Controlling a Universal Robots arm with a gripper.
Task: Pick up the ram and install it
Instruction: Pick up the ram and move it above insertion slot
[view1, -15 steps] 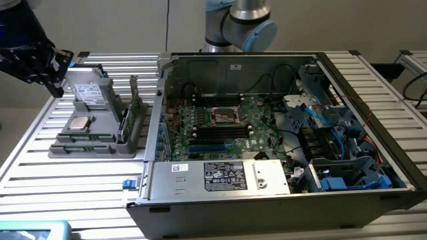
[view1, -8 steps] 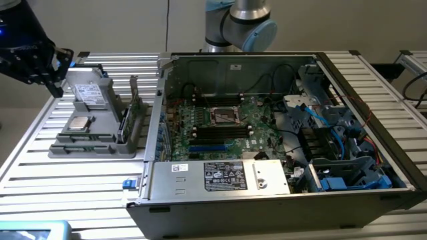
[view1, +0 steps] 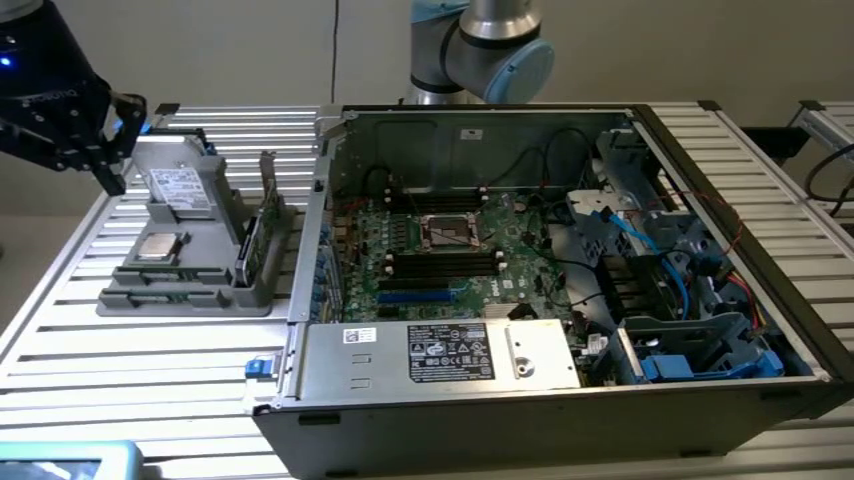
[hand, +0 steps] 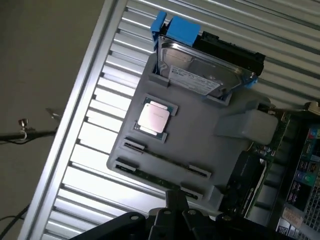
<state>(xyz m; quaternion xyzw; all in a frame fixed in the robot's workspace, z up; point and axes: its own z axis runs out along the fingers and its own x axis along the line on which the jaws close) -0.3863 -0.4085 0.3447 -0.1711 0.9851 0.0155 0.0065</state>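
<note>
While black gripper (view1: 104, 172) is seen closed and empty near grey plastic tray (view1: 174, 296) | thin green ram stick (hand: 165, 160) in tray is best taken squarely, mid-length.

Exterior: looking down from high and fairly far, slantwise across the slatted table (view1: 80, 360) and open computer case (view1: 441, 130). Wrist: near, facing down, seemingly tilted, over the grey tray (hand: 200, 145), shared by both.
</note>
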